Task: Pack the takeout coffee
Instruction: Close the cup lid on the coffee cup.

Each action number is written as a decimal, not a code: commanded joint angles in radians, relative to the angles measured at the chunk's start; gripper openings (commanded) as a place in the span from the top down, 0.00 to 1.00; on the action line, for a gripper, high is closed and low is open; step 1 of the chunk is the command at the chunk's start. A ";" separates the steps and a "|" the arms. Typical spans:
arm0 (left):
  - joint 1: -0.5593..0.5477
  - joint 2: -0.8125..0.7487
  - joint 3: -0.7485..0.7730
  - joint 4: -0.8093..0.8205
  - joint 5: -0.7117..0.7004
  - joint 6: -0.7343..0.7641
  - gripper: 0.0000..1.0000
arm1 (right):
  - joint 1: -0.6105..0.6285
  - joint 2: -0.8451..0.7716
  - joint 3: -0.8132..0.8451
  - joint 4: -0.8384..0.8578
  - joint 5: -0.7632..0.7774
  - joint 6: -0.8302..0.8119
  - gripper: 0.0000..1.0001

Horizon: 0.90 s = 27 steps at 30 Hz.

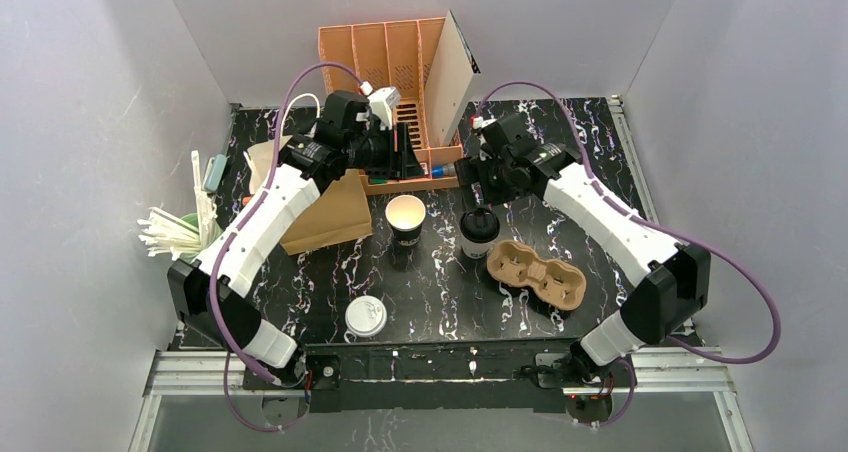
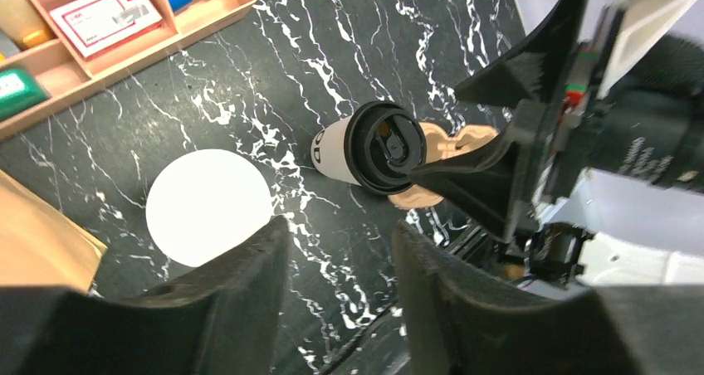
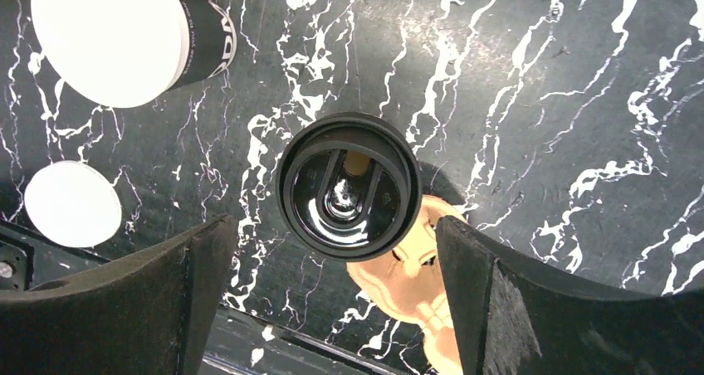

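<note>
The takeout coffee (image 1: 479, 228) stands upright mid-table, a white paper cup with its black lid (image 3: 349, 184) on. The left wrist view shows its white side (image 2: 332, 148). My right gripper (image 1: 478, 186) hangs open just above and behind it; in its own view the lid sits between the spread fingers (image 3: 332, 226), which do not touch it. Near the orange organizer, my left gripper (image 1: 408, 160) is open and holds nothing, with only bare table between its fingers (image 2: 340, 226).
An open black-sleeved cup (image 1: 405, 218) stands left of the coffee. A brown pulp cup carrier (image 1: 536, 274) lies to its right. A flat white lid (image 1: 366, 315) lies near the front edge. A brown paper bag (image 1: 325, 212), a green cup of straws (image 1: 178, 234) and an orange organizer (image 1: 385, 62) stand left and back.
</note>
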 commanded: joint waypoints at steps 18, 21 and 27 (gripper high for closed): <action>-0.406 0.217 0.026 0.104 -0.393 0.274 0.02 | -0.548 -0.437 -0.416 0.227 -0.400 0.263 0.37; -0.425 0.261 0.046 0.104 -0.398 0.288 0.02 | -0.559 -0.488 -0.495 0.302 -0.442 0.329 0.40; -0.430 0.350 0.124 0.061 -0.319 0.339 0.02 | -0.561 -0.505 -0.562 0.375 -0.546 0.371 0.43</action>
